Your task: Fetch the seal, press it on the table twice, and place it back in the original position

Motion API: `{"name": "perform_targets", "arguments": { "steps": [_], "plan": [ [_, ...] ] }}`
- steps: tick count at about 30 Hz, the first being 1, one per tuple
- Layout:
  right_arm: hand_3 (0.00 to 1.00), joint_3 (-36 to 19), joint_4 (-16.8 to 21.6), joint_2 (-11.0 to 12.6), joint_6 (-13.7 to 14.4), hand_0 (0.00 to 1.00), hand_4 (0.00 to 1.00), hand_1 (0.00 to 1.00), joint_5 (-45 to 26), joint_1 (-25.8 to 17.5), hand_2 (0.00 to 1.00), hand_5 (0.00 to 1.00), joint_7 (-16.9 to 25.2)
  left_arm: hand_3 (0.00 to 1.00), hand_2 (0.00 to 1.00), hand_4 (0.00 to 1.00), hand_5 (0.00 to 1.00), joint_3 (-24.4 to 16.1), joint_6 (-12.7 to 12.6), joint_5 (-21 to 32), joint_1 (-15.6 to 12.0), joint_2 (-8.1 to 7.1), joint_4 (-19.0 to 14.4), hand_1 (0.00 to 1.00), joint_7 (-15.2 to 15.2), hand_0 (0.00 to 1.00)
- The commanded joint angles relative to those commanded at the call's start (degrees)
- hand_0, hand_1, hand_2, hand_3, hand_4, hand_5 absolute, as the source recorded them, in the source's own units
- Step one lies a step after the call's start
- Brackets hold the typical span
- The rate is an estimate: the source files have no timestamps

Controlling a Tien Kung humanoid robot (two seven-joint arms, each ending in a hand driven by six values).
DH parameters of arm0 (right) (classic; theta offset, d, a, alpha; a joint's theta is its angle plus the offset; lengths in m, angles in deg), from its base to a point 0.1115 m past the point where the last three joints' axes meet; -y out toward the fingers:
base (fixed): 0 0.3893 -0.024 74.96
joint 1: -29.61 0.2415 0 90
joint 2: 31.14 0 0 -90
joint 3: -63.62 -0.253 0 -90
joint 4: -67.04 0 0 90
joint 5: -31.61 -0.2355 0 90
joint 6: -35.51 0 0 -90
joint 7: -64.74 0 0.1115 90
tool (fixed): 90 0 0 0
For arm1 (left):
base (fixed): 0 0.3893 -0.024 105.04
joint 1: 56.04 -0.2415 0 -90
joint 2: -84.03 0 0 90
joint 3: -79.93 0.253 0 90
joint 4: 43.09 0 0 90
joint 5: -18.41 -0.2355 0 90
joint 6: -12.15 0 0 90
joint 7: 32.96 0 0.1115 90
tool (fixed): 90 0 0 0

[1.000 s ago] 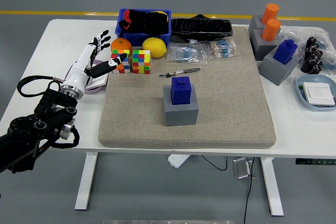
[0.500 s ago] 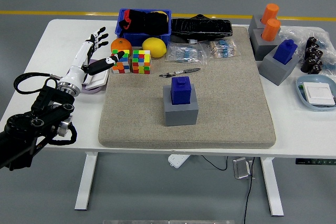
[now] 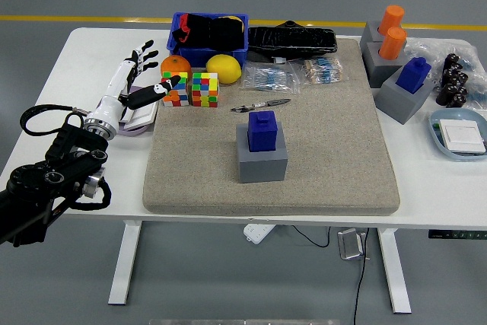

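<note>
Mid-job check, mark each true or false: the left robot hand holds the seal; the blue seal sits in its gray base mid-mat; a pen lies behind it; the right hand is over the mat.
1. The left robot hand holds the seal. False: it is open, at the mat's left edge.
2. The blue seal sits in its gray base mid-mat. True.
3. A pen lies behind it. True.
4. The right hand is over the mat. False: no right hand is in view.

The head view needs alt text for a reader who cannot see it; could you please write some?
A blue seal sits in a grey block on a beige mat, untouched. The robot's left hand hovers open at the table's left, near two puzzle cubes.
</note>
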Motion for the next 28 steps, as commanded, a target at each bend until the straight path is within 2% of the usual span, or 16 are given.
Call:
{"name": "perform_targets", "arguments": {
  "steps": [28],
  "plan": [
    [0.693,0.11,0.05,0.28,0.04,0.835,0.754,0.761,-0.07,-0.17,0.753,0.369,0.02,0.958,0.906,0.834,0.289,0.51,-0.03,-0.24,0.23,-0.22,-0.44,0.841,0.12,0.919]
  ]
}}
